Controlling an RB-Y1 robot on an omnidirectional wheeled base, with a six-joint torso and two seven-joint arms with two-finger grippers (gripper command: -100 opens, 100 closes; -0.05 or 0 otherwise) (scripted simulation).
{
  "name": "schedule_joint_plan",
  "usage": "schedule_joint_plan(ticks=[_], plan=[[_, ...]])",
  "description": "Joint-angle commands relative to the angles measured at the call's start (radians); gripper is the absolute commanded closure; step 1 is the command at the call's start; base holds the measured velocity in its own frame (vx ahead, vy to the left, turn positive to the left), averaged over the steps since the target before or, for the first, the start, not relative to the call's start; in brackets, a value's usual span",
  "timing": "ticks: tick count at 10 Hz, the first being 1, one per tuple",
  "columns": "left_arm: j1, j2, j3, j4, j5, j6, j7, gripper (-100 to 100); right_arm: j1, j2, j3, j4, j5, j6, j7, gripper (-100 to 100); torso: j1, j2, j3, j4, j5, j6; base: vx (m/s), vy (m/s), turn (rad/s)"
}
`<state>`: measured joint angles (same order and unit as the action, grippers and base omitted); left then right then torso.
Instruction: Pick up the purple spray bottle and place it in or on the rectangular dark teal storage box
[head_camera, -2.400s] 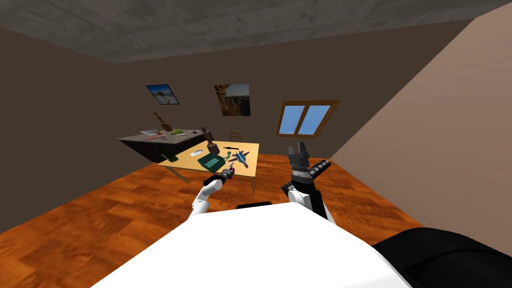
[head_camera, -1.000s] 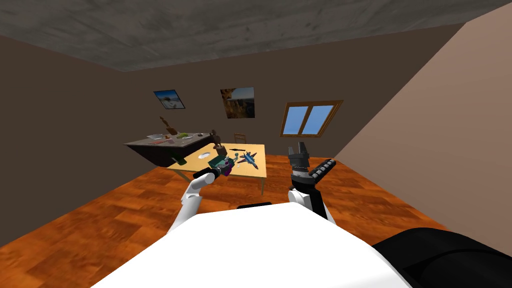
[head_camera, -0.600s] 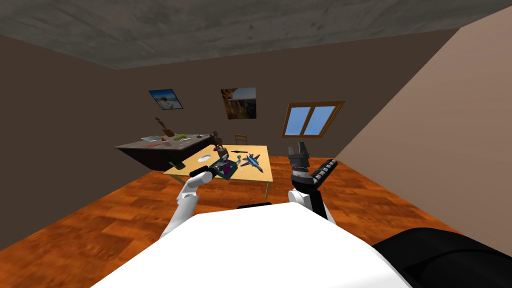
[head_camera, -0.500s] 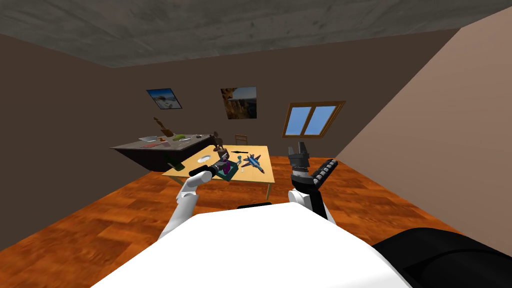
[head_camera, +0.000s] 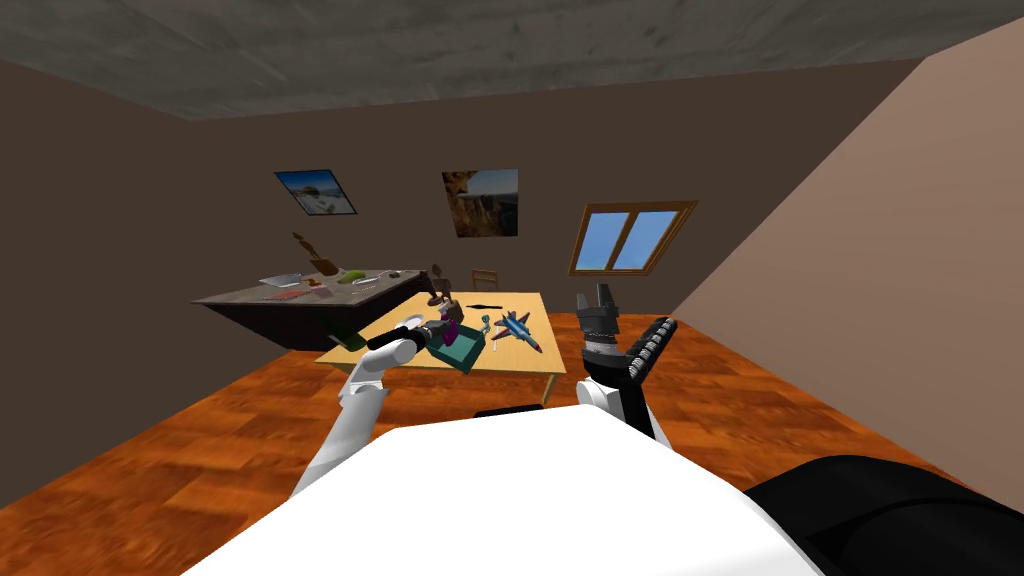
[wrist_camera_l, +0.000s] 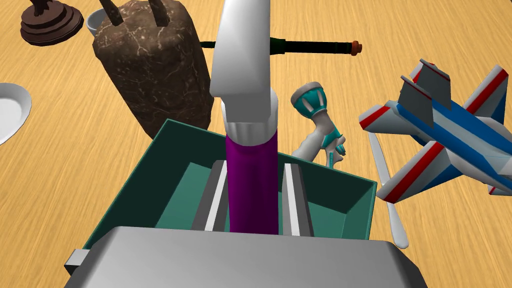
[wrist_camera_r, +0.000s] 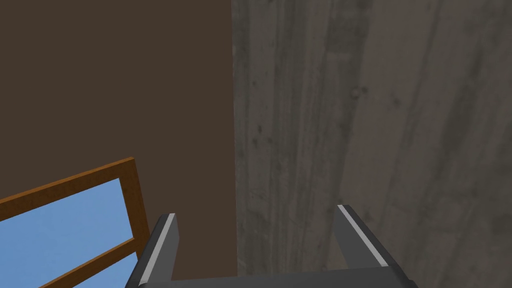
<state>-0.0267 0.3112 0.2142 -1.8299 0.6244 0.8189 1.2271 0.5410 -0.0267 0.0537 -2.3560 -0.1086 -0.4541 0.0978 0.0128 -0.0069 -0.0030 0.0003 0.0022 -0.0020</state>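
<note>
Left tool (wrist_camera_l: 254, 172): pinching the bottle's purple body, with one grey finger (wrist_camera_l: 296, 200) pressed to each side.
Spray bottle (wrist_camera_l: 248, 120): held over the open inside of the box, its white head pointing away from the tool. The tip of the head is cut off by the picture's edge. The base is hidden behind the tool's body, so I cannot tell whether it touches the box's floor.
Storage box (wrist_camera_l: 345, 205): dark teal, rectangular and open-topped, standing on the wooden worktop (wrist_camera_l: 75, 165). Its near wall is hidden by the tool's body.
Brown block (wrist_camera_l: 150, 70): mottled, just beyond the box's far rim. The two dark prongs on top are cut off.
Teal-and-white piece (wrist_camera_l: 320, 127): just beyond the far rim, beside the bottle. Its lower end is hidden behind the box's wall, and what it is I cannot tell.
Dark rod (wrist_camera_l: 320, 47): lies farther out on the worktop and has a reddish tip. Its middle is hidden behind the bottle's head.
Toy jet (wrist_camera_l: 445, 135): blue, white and red, near the box, partly cut off. A thin white utensil (wrist_camera_l: 387, 185) lies partly under it.
White dish (wrist_camera_l: 10, 117): cut off at the edge.
Right tool (wrist_camera_r: 255, 211): fingers spread with nothing between them. In the head view it is held upright, well apart from the worktop.
Dark worktop (head_camera: 300, 298): behind the wooden one. The things on it are too small to name.
</note>
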Motion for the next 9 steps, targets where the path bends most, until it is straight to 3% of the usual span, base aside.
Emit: schedule_joint_plan(ticks=[1,2,6,7,8,9], plan=[[0.000,0.000,0.000,0.000,0.000,0.000,0.000,100,0.000,0.000,0.000,0.000,0.000,0.000,0.000,0,0.000,0.000,0.000,0.000,0.000,0.000,0.041,0.087,-0.009],[-0.001,0.002,0.002,-0.002,0.000,0.001,0.004,-100,0.000,0.000,0.000,0.000,0.000,0.000,0.000,0,-0.007,0.003,0.001,0.000,-0.001,0.001,0.009,0.019,0.002],[-0.001,0.002,0.002,-0.002,0.000,0.000,0.004,-100,0.000,0.000,0.000,0.000,0.000,0.000,0.000,0,-0.015,0.007,0.004,0.001,-0.003,0.001,0.001,0.002,0.000],[0.000,0.003,0.003,-0.001,-0.001,0.001,0.004,0,0.000,0.000,0.000,0.000,0.000,0.000,0.000,0,-0.016,0.008,0.004,0.001,-0.003,0.002,0.000,0.000,0.000],[0.000,0.020,0.007,-0.034,0.002,0.032,0.030,-100,0.000,0.000,0.000,0.000,0.000,0.000,0.000,0,-0.016,0.008,0.005,0.002,-0.003,0.002,0.013,-0.004,0.021],[-0.001,0.028,0.010,-0.051,0.003,0.047,0.044,-100,0.000,0.000,0.000,0.000,0.000,0.000,0.000,0,-0.017,0.008,0.005,0.002,-0.004,0.002,0.024,-0.009,0.027]])
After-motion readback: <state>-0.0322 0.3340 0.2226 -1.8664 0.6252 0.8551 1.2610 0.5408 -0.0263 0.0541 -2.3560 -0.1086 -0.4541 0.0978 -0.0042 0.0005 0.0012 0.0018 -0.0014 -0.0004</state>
